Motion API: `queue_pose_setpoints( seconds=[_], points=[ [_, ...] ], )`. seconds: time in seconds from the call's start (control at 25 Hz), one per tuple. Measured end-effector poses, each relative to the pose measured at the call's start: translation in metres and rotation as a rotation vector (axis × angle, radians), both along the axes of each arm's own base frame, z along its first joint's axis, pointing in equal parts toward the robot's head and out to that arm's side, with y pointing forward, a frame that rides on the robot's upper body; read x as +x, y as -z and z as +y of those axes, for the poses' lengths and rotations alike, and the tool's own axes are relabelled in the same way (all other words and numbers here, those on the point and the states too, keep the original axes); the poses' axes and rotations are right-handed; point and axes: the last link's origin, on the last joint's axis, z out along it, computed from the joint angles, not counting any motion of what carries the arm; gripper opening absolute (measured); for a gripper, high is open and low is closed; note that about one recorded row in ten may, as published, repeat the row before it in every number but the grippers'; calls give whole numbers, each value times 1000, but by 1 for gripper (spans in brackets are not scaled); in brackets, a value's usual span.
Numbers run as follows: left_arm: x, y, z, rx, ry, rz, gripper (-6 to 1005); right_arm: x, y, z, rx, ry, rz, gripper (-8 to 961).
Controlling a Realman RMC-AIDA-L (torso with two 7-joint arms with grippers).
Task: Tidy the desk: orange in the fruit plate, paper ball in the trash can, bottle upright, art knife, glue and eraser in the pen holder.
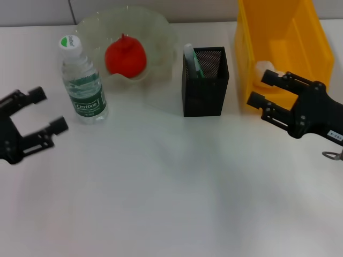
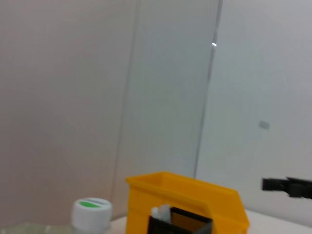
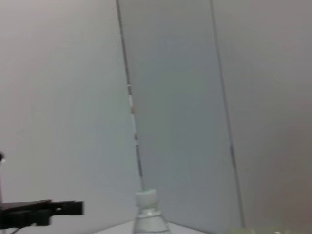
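The orange [image 1: 125,57] lies in the pale-green fruit plate [image 1: 161,32] at the back. The bottle [image 1: 83,83] stands upright left of the plate; its cap shows in the left wrist view [image 2: 91,213] and in the right wrist view [image 3: 146,199]. The black mesh pen holder [image 1: 204,83] holds white and green items. The paper ball [image 1: 263,68] lies inside the yellow trash can [image 1: 300,32]. My left gripper [image 1: 47,110] is open and empty, left of the bottle. My right gripper [image 1: 262,89] is open and empty, at the trash can's front. The eraser is hidden.
The white table [image 1: 171,193] spreads in front of the objects. A grey panelled wall [image 2: 170,97] stands behind the table. The trash can [image 2: 185,202] and pen holder [image 2: 180,224] also show in the left wrist view.
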Motion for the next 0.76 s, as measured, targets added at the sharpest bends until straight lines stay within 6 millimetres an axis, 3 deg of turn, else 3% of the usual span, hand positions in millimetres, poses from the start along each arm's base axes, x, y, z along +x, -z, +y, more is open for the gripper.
queue_pose_setpoints(
  seconds=[0.16,0.36,0.76],
  points=[
    [11,28,6,-95,113,94,842,17,-1,-7,54,50,-12,609],
    [20,47,16,-153,136,136,842,28,2,-16,54,72,-36,609],
    [20,54,19,-162,129,141,842,31,10,-21,-2,56,-84,609]
  ],
)
